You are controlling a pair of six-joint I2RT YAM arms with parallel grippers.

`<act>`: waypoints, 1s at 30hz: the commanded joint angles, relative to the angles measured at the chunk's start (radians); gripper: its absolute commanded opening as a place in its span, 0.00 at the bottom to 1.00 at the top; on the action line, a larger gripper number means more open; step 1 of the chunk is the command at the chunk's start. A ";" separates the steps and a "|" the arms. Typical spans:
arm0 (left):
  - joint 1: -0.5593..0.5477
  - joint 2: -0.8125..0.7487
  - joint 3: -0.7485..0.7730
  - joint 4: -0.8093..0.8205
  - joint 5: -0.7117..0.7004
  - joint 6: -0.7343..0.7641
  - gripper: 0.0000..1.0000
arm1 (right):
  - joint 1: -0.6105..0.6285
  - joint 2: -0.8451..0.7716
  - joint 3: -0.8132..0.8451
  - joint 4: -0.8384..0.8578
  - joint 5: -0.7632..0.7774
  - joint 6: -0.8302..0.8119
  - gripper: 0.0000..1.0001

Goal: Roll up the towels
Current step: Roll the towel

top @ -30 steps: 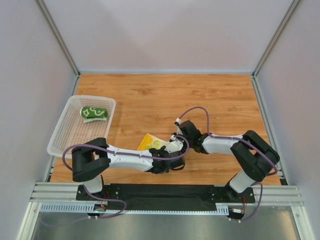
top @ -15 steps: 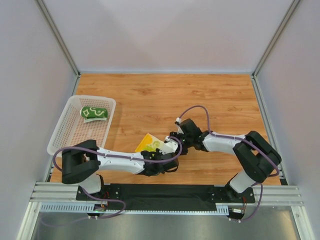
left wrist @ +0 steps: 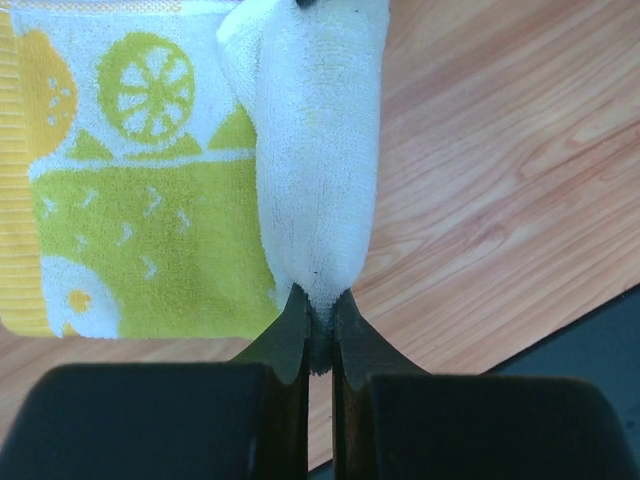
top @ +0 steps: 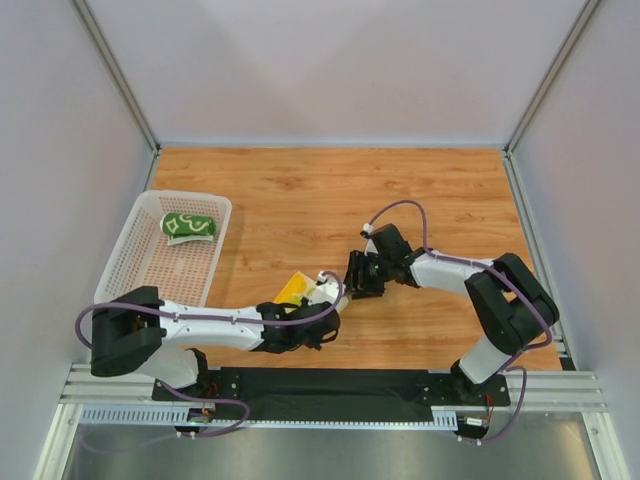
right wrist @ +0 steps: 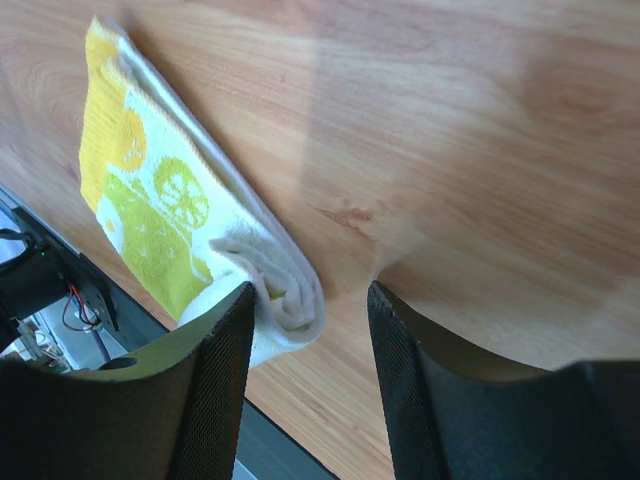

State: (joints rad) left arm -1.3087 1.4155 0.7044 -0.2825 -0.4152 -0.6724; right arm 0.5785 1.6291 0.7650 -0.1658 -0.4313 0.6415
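Note:
The yellow and lime-green towel (top: 293, 289) lies on the wooden table near the front edge, its right side rolled into a white fold (left wrist: 315, 130). My left gripper (left wrist: 320, 303) is shut on the near end of that fold; from above it (top: 320, 300) sits at the towel's near right corner. My right gripper (right wrist: 310, 300) is open just right of the towel (right wrist: 150, 195), and its left finger stands beside the rolled end. In the top view it (top: 352, 280) is right up against the cloth. The dark green towel (top: 187, 225) lies rolled in the basket.
A white perforated basket (top: 122, 245) stands at the left side of the table. The black base rail (top: 330, 385) runs along the near edge, close in front of the towel. Grey walls enclose the table on three sides.
My left gripper has shut on the towel's rolled edge and the left arm has drawn back toward the left. My right gripper has opened, let go of the cloth and backed off to the right.

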 commanded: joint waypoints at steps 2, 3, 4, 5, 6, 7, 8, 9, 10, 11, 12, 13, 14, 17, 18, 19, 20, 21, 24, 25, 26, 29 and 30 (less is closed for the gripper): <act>0.026 -0.067 -0.028 0.071 0.110 -0.013 0.00 | -0.066 -0.027 -0.003 -0.064 0.077 -0.059 0.50; 0.044 -0.082 -0.051 0.086 0.124 -0.029 0.00 | -0.077 -0.047 -0.009 -0.070 0.077 -0.059 0.50; 0.055 -0.102 -0.068 0.135 0.144 -0.050 0.00 | -0.084 -0.087 -0.010 -0.078 0.078 -0.066 0.50; 0.065 -0.143 -0.103 0.164 0.191 -0.064 0.00 | -0.097 -0.115 -0.010 -0.105 0.085 -0.071 0.50; 0.090 -0.164 -0.118 0.187 0.211 -0.076 0.00 | -0.100 -0.139 -0.012 -0.116 0.085 -0.074 0.50; 0.104 -0.180 -0.131 0.213 0.232 -0.105 0.00 | -0.100 -0.193 -0.012 -0.127 0.085 -0.081 0.51; 0.136 -0.206 -0.149 0.220 0.269 -0.121 0.00 | -0.101 -0.218 -0.013 -0.145 0.079 -0.082 0.51; 0.153 -0.216 -0.160 0.223 0.286 -0.133 0.00 | -0.100 -0.242 -0.015 -0.150 0.072 -0.082 0.51; 0.169 -0.227 -0.170 0.250 0.333 -0.165 0.00 | -0.100 -0.289 -0.026 -0.152 0.060 -0.077 0.51; 0.208 -0.239 -0.196 0.265 0.363 -0.180 0.00 | -0.100 -0.311 -0.035 -0.141 0.030 -0.072 0.51; 0.229 -0.242 -0.210 0.307 0.393 -0.199 0.00 | -0.100 -0.334 -0.046 -0.133 0.010 -0.066 0.51; 0.248 -0.243 -0.224 0.324 0.451 -0.217 0.00 | -0.100 -0.354 -0.061 -0.118 -0.013 -0.062 0.51; 0.291 -0.239 -0.249 0.341 0.487 -0.263 0.00 | -0.100 -0.394 -0.107 -0.066 -0.076 -0.046 0.51; 0.351 -0.225 -0.298 0.437 0.590 -0.329 0.00 | -0.098 -0.449 -0.200 0.044 -0.159 0.000 0.52; 0.359 -0.225 -0.307 0.468 0.601 -0.340 0.00 | -0.098 -0.459 -0.219 0.067 -0.168 0.009 0.52; 0.368 -0.222 -0.318 0.483 0.621 -0.351 0.00 | -0.097 -0.465 -0.239 0.109 -0.178 0.015 0.52; 0.387 -0.219 -0.330 0.493 0.631 -0.369 0.00 | -0.097 -0.471 -0.272 0.138 -0.205 0.035 0.52; 0.396 -0.216 -0.336 0.534 0.647 -0.377 0.00 | -0.095 -0.471 -0.292 0.156 -0.222 0.046 0.53; 0.428 -0.187 -0.339 0.583 0.703 -0.395 0.00 | -0.075 -0.451 -0.337 0.274 -0.262 0.093 0.55; 0.437 -0.162 -0.342 0.594 0.737 -0.401 0.00 | -0.060 -0.443 -0.342 0.304 -0.261 0.098 0.55; 0.454 -0.150 -0.342 0.620 0.750 -0.409 0.00 | -0.051 -0.425 -0.349 0.321 -0.253 0.106 0.55; 0.485 -0.098 -0.361 0.690 0.806 -0.446 0.00 | -0.014 -0.394 -0.354 0.374 -0.225 0.124 0.56; 0.491 -0.086 -0.362 0.719 0.816 -0.458 0.00 | -0.005 -0.370 -0.357 0.388 -0.222 0.130 0.57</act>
State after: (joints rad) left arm -0.8391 1.2991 0.3573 0.2977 0.3107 -1.0733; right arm 0.5499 1.2274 0.4149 0.0853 -0.6418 0.7307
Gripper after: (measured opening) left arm 0.039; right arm 0.562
